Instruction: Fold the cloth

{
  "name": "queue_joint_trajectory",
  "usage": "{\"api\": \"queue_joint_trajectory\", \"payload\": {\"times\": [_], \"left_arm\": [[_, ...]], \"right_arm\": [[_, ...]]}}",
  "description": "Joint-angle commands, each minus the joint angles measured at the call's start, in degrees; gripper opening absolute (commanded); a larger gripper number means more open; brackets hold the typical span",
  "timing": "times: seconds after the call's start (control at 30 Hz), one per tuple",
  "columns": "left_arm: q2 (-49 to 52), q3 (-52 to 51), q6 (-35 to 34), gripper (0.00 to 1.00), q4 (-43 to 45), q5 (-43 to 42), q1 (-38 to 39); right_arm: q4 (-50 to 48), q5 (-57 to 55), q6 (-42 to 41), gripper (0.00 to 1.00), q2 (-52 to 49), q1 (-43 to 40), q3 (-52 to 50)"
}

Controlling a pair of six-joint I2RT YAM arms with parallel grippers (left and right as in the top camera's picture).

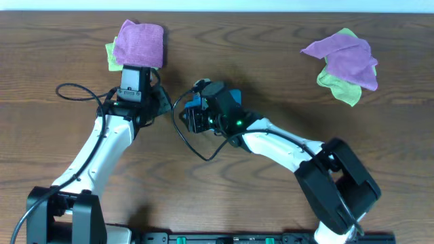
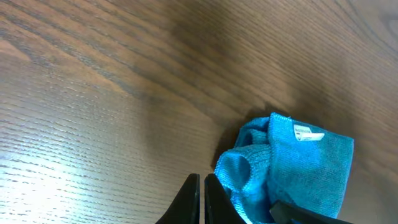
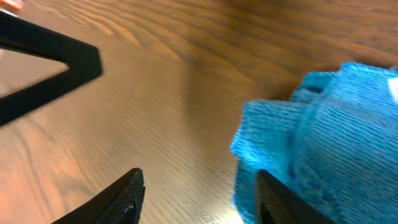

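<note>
Cloth (image 2: 298, 165), bunched on the table (image 2: 93, 93), lies just beside the left pincer (image 2: 202, 190), closed on nothing, while the right pincer (image 3: 199, 180) stands wide open and empty.

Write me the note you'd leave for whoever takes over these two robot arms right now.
Left hand: shut, empty, close beside the blue cloth.
Right hand: open, holding nothing, with the cloth at one finger.
Cloth: mid-table, folded small, white tag on top, one end bunched.
Done: it looks folded over at least once.
Left: probably smooth the bunched end and tidy the fold.
Ignore the purple-and-green pile at each far corner.
</note>
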State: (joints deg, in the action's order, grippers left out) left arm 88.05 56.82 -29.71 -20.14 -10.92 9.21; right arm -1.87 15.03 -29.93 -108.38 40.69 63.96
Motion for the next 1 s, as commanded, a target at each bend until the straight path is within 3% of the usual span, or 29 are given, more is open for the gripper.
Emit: {"api": "queue_joint_trajectory", "payload": {"times": [0.0, 0.17, 0.37, 0.73, 0.97], "left_arm": [[-0.85, -0.28, 0.98, 0.06, -0.28, 1.49, -0.33], [-0.85, -0.28, 0.98, 0.06, -1.16, 1.46, -1.03], [-0.92, -0.28, 1.01, 0.06, -3.37, 0.74, -3.82], [-3.28, -0.28, 1.03, 0.06, -3.93, 0.42, -4.85], [-4.17, -0.28, 1.01, 0.14, -3.13, 0.46, -4.87]], "right_arm": [[-0.15, 3.26, -0.24, 0.58, -0.48, 0.81, 2.93], [1.70, -0.42, -0.22, 0.60, 0.59, -0.02, 6.34], [12.35, -6.71, 0.31, 0.63, 1.68, -2.29, 11.17], [24.28, -7.10, 0.22, 0.65, 1.66, -3.08, 11.52], [26.16, -7.08, -0.24, 0.66, 1.33, -0.28, 11.37]]}}
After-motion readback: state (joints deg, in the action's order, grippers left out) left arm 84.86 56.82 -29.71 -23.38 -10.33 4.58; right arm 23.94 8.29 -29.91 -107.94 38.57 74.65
